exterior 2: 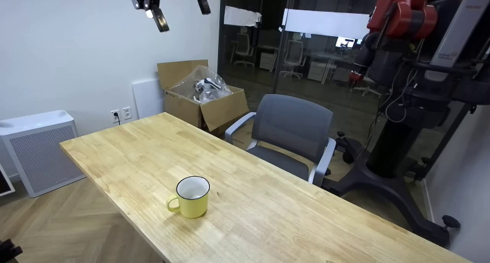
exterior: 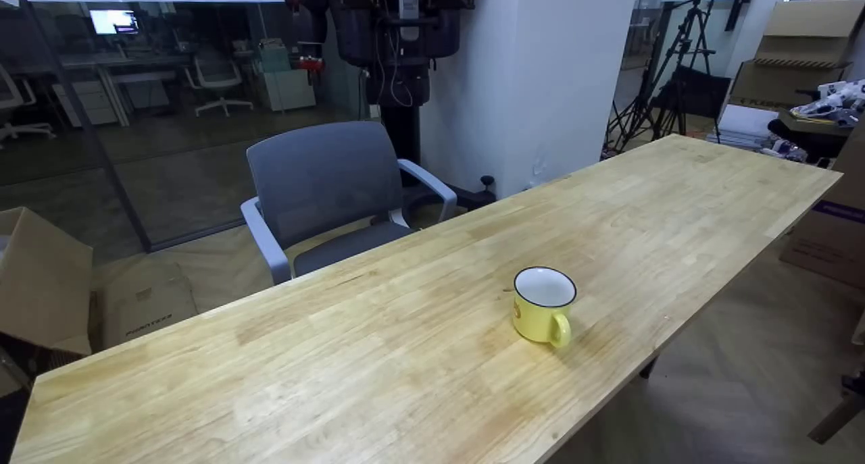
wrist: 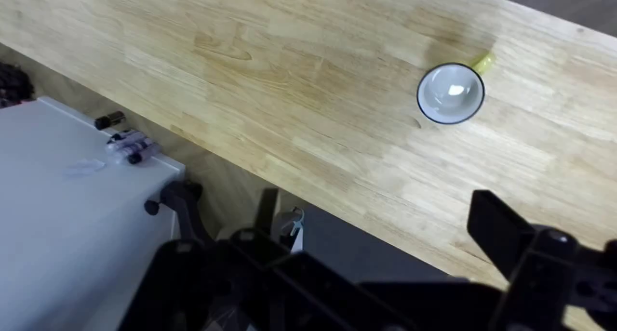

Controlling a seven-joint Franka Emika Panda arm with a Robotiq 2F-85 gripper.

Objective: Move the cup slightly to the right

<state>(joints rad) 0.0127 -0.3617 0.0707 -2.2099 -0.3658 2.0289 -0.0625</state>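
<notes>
The cup is a small yellow mug with a white inside and a dark rim. It stands upright on the wooden table in both exterior views (exterior: pixel 536 320) (exterior 2: pixel 194 206). Its yellow handle points toward the near long edge of the table. In the wrist view the cup (wrist: pixel 449 94) is seen from above, at the upper right. My gripper (wrist: pixel 376 198) is open, with nothing between its fingers. In an exterior view the gripper (exterior 2: pixel 184 17) hangs high above the table, well apart from the cup. It is out of view in the other exterior picture.
The cup stands on a long wooden table (exterior: pixel 324 356), fairly near one long edge. A grey chair (exterior: pixel 331 180) stands against the opposite long edge. An opened cardboard box (exterior 2: pixel 183 108) is beyond one table end. A red and black robot (exterior 2: pixel 405 75) stands behind the chair.
</notes>
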